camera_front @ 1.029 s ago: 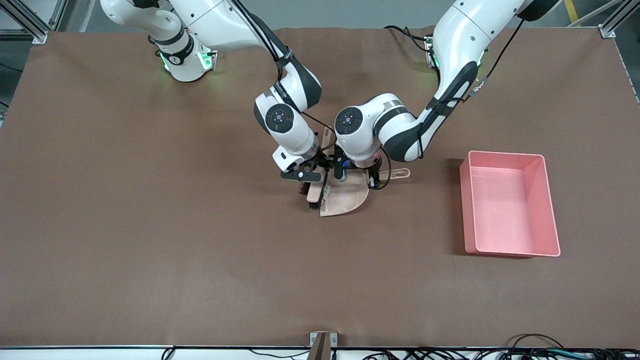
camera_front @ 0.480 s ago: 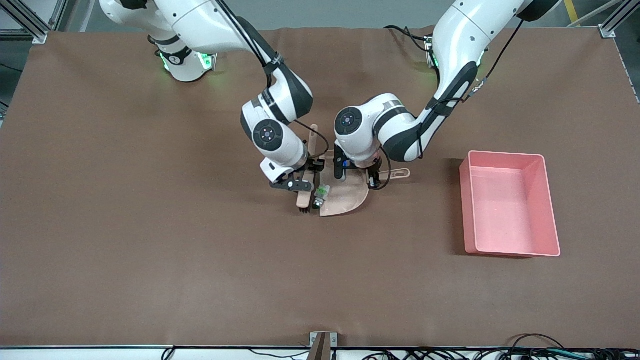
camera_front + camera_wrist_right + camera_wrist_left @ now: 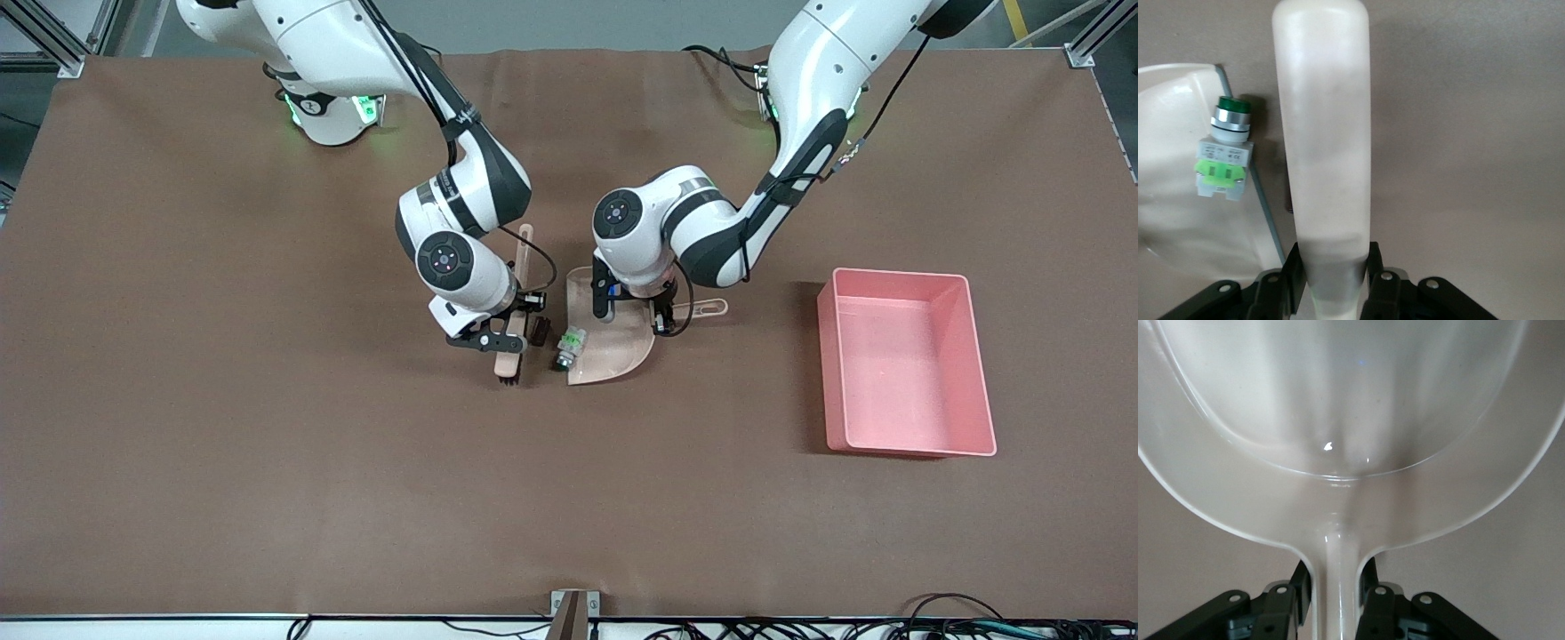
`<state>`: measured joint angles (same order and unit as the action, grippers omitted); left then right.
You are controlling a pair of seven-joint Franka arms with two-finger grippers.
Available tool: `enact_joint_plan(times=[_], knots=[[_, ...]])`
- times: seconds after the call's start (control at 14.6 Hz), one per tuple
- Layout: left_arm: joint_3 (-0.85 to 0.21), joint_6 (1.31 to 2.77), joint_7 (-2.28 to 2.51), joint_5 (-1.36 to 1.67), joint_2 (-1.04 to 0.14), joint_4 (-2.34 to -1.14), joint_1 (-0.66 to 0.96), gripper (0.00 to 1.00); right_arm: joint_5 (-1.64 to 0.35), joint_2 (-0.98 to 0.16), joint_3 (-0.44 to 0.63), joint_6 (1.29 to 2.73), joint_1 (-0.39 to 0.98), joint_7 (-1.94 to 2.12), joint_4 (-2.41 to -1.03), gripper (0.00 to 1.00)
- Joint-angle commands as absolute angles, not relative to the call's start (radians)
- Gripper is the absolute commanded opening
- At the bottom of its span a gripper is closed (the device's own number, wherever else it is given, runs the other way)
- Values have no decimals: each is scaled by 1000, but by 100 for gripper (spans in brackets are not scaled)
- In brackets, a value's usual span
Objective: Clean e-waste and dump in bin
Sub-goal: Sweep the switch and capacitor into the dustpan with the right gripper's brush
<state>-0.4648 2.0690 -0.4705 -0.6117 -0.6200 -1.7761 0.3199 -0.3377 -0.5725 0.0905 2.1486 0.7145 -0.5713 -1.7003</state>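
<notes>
My right gripper (image 3: 508, 336) is shut on the handle of the beige brush (image 3: 509, 356), whose bristles (image 3: 507, 378) point down at the table. Its fingers (image 3: 1293, 270) clamp the brush (image 3: 1325, 133) on both sides. The white-grey e-waste piece with green marks (image 3: 569, 346) lies on the lip of the beige dustpan (image 3: 618, 342); it also shows beside the brush (image 3: 1223, 157). A small dark block (image 3: 537, 331) lies on the table between brush and dustpan. My left gripper (image 3: 662, 313) is shut on the dustpan handle (image 3: 1335, 587), with the pan (image 3: 1351, 400) resting on the table.
The pink bin (image 3: 969, 356) stands toward the left arm's end of the table, well apart from the dustpan, with nothing seen in it. A brown mat (image 3: 267, 462) covers the whole table.
The right arm has drawn the brush away from the dustpan's lip toward its own end of the table, uncovering the green-marked piece and the dark block. The dustpan has hardly moved.
</notes>
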Motion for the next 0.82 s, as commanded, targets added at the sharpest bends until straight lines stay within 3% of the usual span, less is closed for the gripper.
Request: enact_joint_plan(times=[0.0,0.75], knots=[[-466,2051,-456,-629,-652,-1738,336,2,-322,-554,84,2158,710,-564,-1747,1],[-466,2051,-439,-634,-660,-1738,347,1,-337,-604,78,2279,773,-572,-1753,1]])
